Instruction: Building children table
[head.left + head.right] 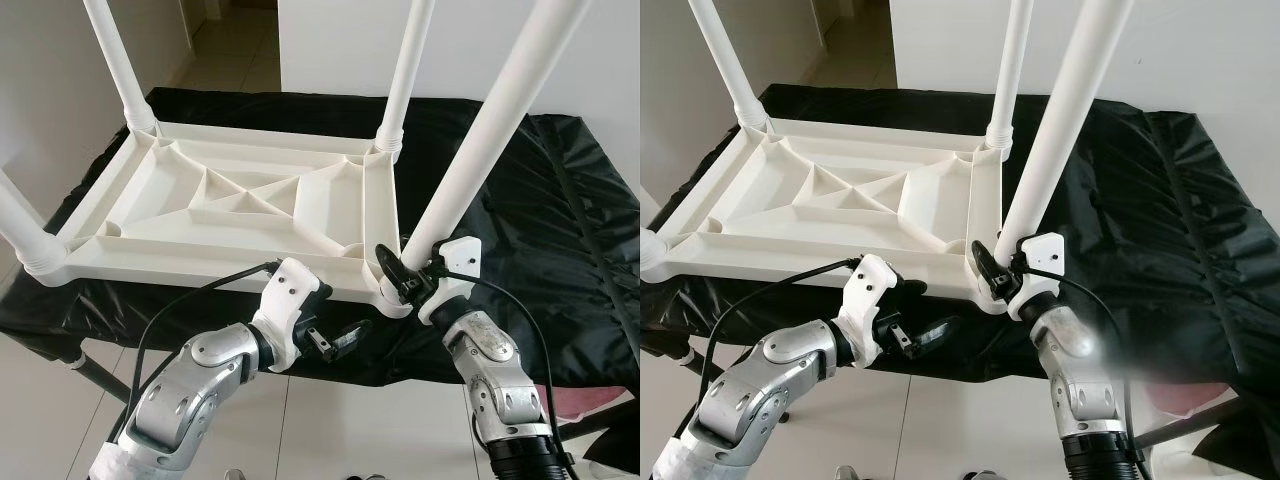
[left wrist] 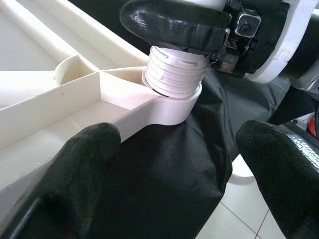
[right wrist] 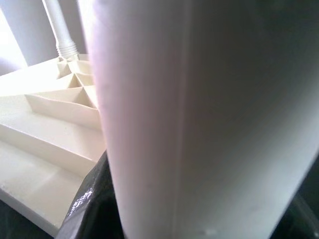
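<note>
The white plastic tabletop (image 1: 240,215) is lying upside down on a bench draped in black cloth (image 1: 560,230), its ribbed underside facing up, and it is sitting toward the bench's left side and front edge. Legs are standing in the two far corner sockets (image 1: 120,75) (image 1: 405,80), and another is rising at the near left corner (image 1: 20,225).

The right gripper (image 1: 400,275) is clamping the fourth leg (image 1: 490,130) low on its shaft, right at the near right corner socket (image 2: 172,102); its black fingers (image 2: 172,22) are wrapping the tube just above the threaded collar (image 2: 172,74). That leg is leaning a little to the right as it goes up. The wrist camera on that arm is looking at the side of the white tube (image 3: 199,119), with the ribbed underside behind it.

The left gripper (image 1: 340,340) is hovering just below the tabletop's front edge, beside that same corner, jaws spread wide and holding nothing. Its two fingertips (image 2: 75,169) are framing the cloth hanging under the socket. A pale tiled floor (image 1: 320,420) is showing below the bench.
</note>
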Motion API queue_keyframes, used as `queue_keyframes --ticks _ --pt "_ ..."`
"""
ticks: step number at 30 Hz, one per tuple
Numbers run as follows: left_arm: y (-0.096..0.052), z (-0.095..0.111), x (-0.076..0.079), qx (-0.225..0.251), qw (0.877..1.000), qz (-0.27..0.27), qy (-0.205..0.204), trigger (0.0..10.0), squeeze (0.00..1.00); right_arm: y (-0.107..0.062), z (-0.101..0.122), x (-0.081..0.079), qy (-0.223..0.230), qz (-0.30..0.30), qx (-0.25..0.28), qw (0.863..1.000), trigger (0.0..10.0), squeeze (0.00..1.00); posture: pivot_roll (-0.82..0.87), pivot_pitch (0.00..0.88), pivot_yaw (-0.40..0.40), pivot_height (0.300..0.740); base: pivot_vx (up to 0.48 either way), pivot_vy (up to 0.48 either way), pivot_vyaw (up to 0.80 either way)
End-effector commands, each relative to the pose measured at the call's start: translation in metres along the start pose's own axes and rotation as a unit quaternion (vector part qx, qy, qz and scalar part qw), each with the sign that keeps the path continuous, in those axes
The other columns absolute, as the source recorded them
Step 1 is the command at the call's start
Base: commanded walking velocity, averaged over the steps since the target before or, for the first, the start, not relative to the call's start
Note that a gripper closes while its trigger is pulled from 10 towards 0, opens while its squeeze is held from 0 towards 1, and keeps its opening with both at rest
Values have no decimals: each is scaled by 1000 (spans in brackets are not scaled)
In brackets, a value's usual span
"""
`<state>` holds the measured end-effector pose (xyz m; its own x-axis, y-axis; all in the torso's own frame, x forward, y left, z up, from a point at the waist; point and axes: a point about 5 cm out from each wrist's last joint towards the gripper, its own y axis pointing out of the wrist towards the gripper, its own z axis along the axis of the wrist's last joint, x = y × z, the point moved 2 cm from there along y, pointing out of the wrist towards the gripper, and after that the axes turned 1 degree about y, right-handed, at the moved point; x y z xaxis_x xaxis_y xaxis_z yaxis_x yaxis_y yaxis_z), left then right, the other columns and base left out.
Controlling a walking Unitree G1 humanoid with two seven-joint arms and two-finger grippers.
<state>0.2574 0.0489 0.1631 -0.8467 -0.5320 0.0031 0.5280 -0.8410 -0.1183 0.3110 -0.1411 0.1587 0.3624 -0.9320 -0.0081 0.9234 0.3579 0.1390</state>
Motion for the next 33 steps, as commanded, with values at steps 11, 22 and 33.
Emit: queue_keyframes --ticks 11,22,33 --pt "-2 -1 -3 -4 1000 19 2 10000 0 -13 -40 -1 68 -53 -75 993 10000 0 10 137 14 740 0 0 0" --pt "-3 0 -3 -4 1000 17 3 10000 0 -14 -30 -9 -52 1 -49 997 10000 0 9 140 17 740 0 0 0" --pt "-2 -1 -1 -4 1000 16 3 10000 0 -22 -36 -18 -85 42 -37 995 10000 0 10 134 16 740 0 0 0"
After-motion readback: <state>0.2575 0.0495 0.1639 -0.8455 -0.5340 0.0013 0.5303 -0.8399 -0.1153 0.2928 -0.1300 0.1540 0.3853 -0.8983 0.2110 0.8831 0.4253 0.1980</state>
